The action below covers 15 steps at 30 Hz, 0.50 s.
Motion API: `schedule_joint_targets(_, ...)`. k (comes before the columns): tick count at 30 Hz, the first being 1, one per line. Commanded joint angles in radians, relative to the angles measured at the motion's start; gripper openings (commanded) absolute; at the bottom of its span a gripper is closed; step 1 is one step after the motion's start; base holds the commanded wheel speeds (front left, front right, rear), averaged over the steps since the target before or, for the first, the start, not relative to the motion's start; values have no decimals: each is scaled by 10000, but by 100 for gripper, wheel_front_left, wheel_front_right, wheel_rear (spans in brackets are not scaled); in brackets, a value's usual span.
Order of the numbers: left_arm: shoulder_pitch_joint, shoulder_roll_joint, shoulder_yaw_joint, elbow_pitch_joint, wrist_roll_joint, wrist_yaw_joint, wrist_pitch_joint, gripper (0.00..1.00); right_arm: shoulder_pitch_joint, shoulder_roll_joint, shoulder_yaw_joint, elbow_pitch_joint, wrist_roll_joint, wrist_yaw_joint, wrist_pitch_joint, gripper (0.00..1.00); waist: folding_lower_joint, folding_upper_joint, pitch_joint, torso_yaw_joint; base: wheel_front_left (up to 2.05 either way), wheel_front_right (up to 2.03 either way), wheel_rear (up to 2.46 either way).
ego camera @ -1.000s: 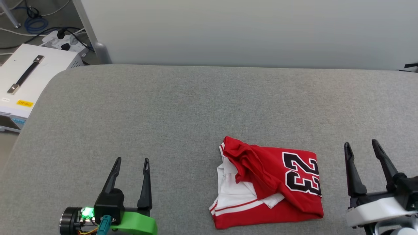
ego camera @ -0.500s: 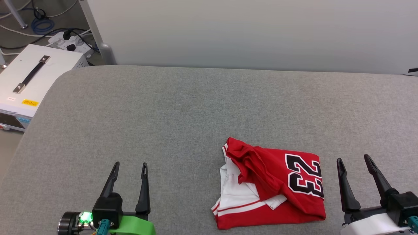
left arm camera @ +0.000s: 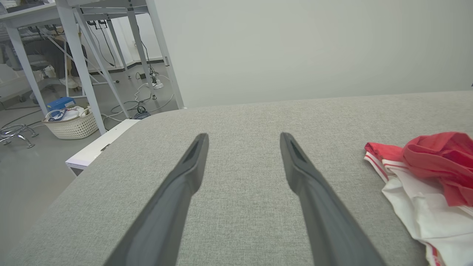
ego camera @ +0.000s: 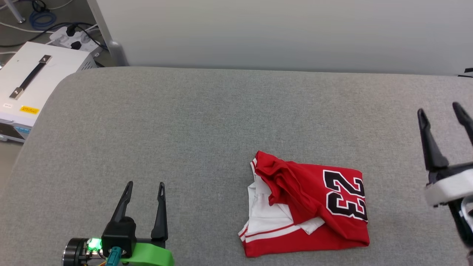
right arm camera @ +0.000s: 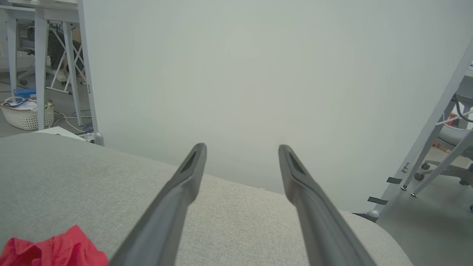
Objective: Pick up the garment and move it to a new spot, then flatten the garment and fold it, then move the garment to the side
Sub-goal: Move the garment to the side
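Red garment (ego camera: 306, 207) on grey cushion (ego camera: 203, 122) between empty left tool (ego camera: 145, 183) and right tool (ego camera: 438, 107), both agape.

Wide grey fabric-topped counter (ego camera: 184, 122) here, rounded at the corner, and right behind it a plain pale partition wall (ego camera: 281, 33), softly and evenly lit. Off the counter's left end, down on the grey floor (left arm camera: 26, 192), sits a white box (ego camera: 37, 81) with a black strap handle and a yellow label. Just past it there's a white power strip (ego camera: 68, 37) with dark plugs and a coil of blue cable (ego camera: 38, 18). Further back are white-framed table legs (left arm camera: 79, 62) and a cream woven basket (left arm camera: 72, 125). Far right, an office chair's wheeled base (right arm camera: 439, 171).
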Motion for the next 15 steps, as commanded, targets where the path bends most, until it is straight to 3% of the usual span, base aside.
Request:
schedule_joint_targets(1, -105, 43, -8, -52, -16, -34, -59, 100, -467, -298, 92, -34, 320, -6, 522, 100, 0, -1, 136, 50, 0, 0, 0)
schedule_joint_targets(9, -203, -16, -17, -89, -25, -41, -59, 100, -1580, -1735, 680, 364, 3441, -6, 5501, 100, 0, -1, 510, 228, 0, 0, 0)
schedule_joint_targets(15, -371, -75, -38, -103, -24, -57, -59, 100, -1277, -2186, 1086, 871, 5630, -6, 8630, 100, 0, -1, 787, 339, 0, 0, 0)
